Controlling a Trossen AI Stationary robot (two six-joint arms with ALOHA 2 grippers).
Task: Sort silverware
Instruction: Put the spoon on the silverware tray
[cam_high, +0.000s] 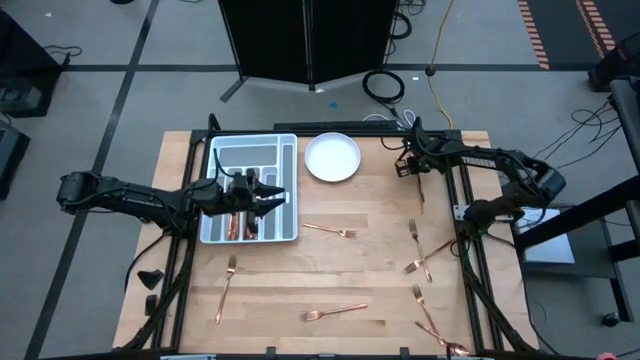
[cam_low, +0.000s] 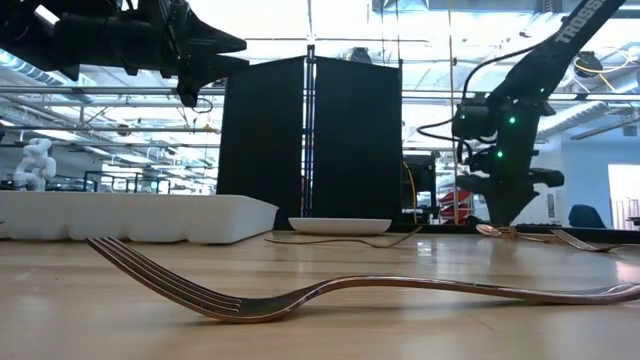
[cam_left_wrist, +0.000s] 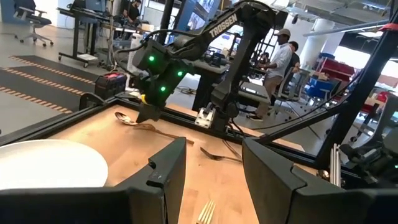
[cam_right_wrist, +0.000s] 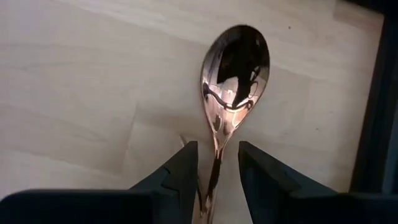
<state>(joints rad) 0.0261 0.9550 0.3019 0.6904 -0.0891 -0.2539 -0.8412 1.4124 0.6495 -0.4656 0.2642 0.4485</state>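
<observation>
Right wrist view shows a copper spoon (cam_right_wrist: 233, 74) lying flat on the desk (cam_right_wrist: 74, 93), its handle running back between the two fingers of the right pincer (cam_right_wrist: 217, 163), its bowl pointing away from it. The fingers stand slightly apart on either side of the handle; they do not pinch it yet. In the high view this pincer (cam_high: 413, 167) is seen at the far right of the desk, beside the plate (cam_high: 332, 157). The left pincer (cam_high: 262, 197) hangs open over the tray (cam_high: 287, 187), well apart. The spoon's handle end is cut off from sight.
</observation>
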